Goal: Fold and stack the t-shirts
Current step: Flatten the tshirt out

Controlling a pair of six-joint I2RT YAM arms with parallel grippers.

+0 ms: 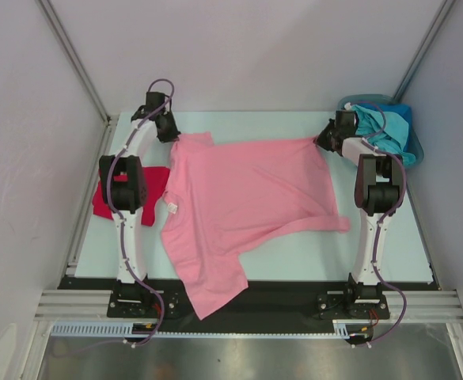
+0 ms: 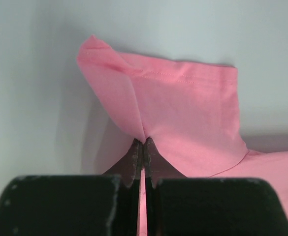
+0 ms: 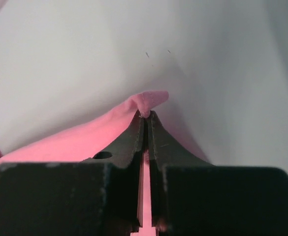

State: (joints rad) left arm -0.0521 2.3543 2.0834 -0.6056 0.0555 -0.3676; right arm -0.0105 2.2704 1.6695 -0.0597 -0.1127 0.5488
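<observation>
A light pink t-shirt point(image 1: 239, 206) lies spread over the middle of the table, one part hanging over the near edge. My left gripper point(image 1: 170, 133) is shut on its far left corner, a sleeve point(image 2: 183, 113), and the jaws pinch the cloth point(image 2: 143, 141). My right gripper point(image 1: 324, 139) is shut on the far right corner of the pink shirt point(image 3: 146, 114). A bright red t-shirt point(image 1: 156, 182) lies folded at the left, partly under my left arm. Teal and blue shirts point(image 1: 385, 127) sit in a bin at the back right.
The blue bin point(image 1: 415, 149) stands at the table's back right corner, just behind my right arm. Grey enclosure walls point(image 1: 25, 158) close in both sides and the back. A black strip point(image 1: 286, 294) runs along the table's near edge.
</observation>
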